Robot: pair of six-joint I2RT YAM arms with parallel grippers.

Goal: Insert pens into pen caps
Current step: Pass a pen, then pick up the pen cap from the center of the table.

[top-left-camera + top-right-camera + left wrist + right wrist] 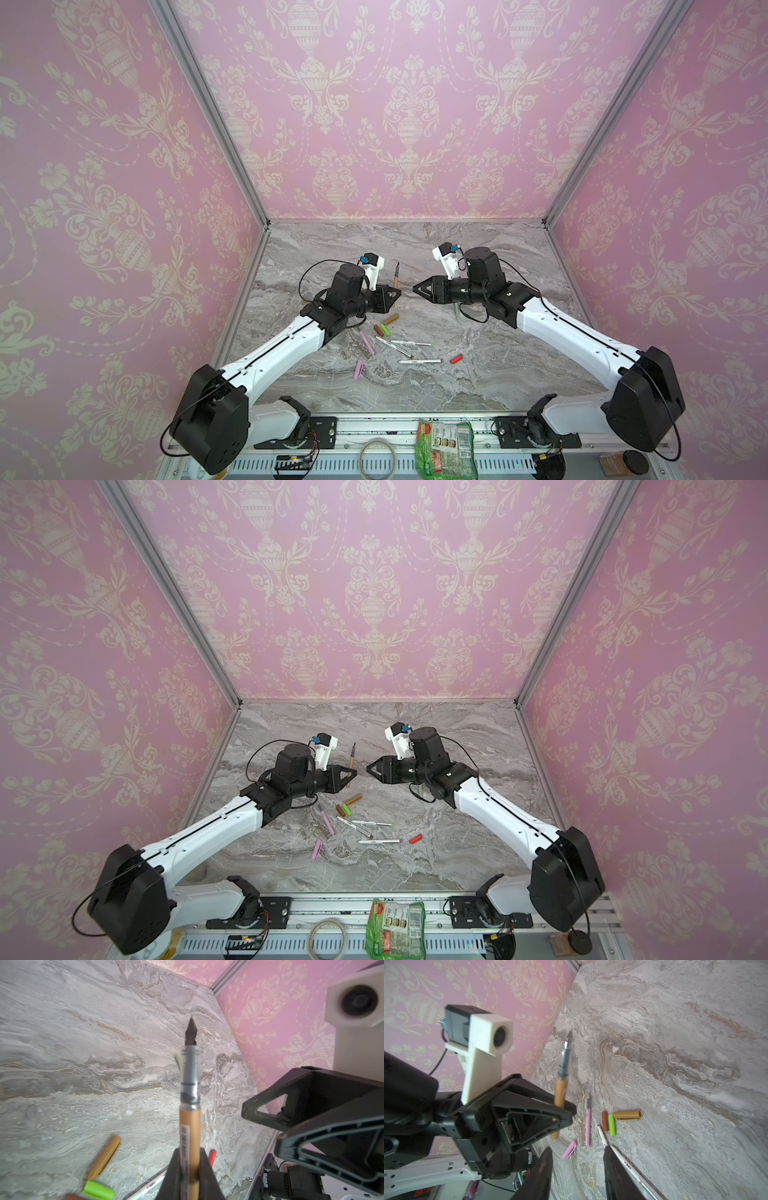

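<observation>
My left gripper (398, 292) is shut on the tan-brown pen (397, 276), which stands upright with its dark tip bare (190, 1030). The right gripper (415, 289) faces it a short way off; its jaws (578, 1150) are open and empty. On the marble below lie the tan cap (390, 319), dark brown cap (378, 330), bright green cap (385, 330), pink pen (366, 343), pink cap (358, 370), three white pens (411, 343) and the red cap (456, 358). A pale green pen (457, 311) shows partly under the right arm.
Pink patterned walls (124, 208) with metal corner posts close in the marble table (478, 374) on three sides. Along the front rail lie a green packet (446, 451), a tape roll (377, 459) and a brown jar (623, 462).
</observation>
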